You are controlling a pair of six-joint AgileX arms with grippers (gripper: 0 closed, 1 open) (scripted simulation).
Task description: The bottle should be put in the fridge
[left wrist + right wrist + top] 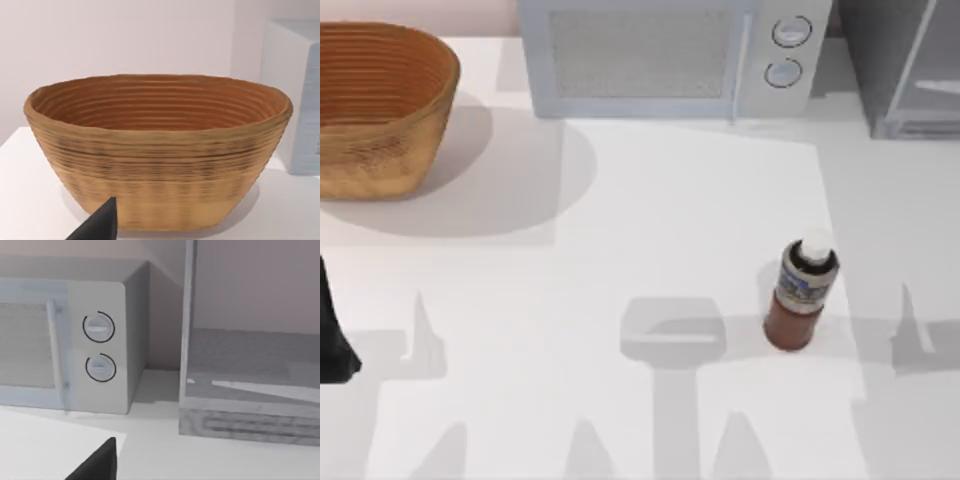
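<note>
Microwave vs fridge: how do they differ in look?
The microwave is light grey with a mesh window and two round dials; the fridge is darker grey, plain, with no dials. In the top view the microwave sits at the back middle of the table, the fridge at the back right corner. In the right wrist view the fridge rises higher than the microwave. Both are boxy and stand against the back wall.

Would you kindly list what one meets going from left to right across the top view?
Left arm → basket → microwave → bottle → fridge.
</note>
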